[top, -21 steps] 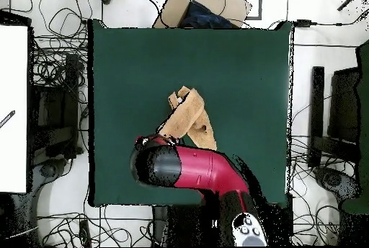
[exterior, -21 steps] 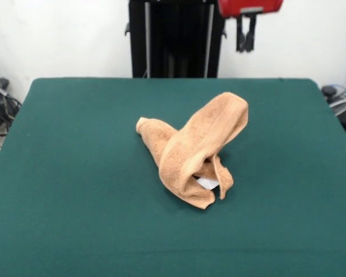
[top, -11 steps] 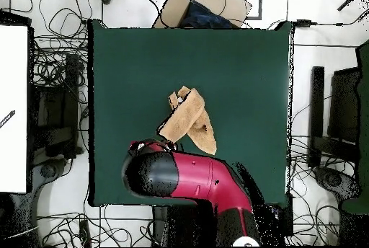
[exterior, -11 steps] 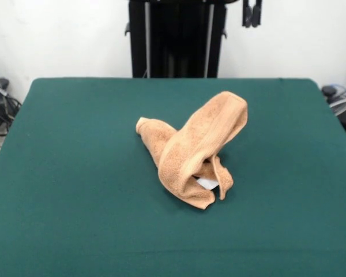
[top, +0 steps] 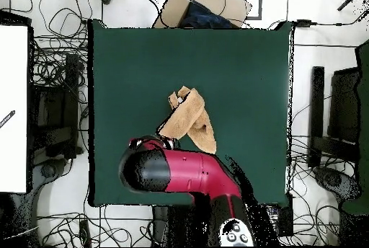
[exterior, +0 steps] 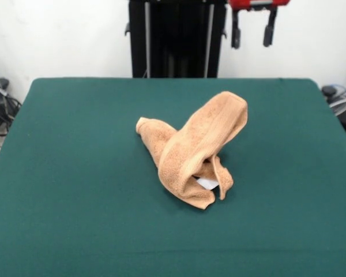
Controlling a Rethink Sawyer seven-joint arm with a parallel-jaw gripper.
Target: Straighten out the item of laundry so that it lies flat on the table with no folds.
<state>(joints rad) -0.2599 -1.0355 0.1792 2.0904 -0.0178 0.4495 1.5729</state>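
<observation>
Gripper [exterior: 252,34], fingers apart, hangs above the crumpled peach-orange terry towel [exterior: 193,151]; pinching stacked layers below risks dragging folds.

At the top edge of the front view you see the pincer [exterior: 252,36]: a red housing with a pale strip along its underside and two slim black fingers [exterior: 236,36] hanging from it, set well apart. In the lower middle of the overhead view you see the arm [top: 189,175], a thick glossy red tube ending at the left in a rounded black cap, with a grey-white patch near the bottom edge.
</observation>
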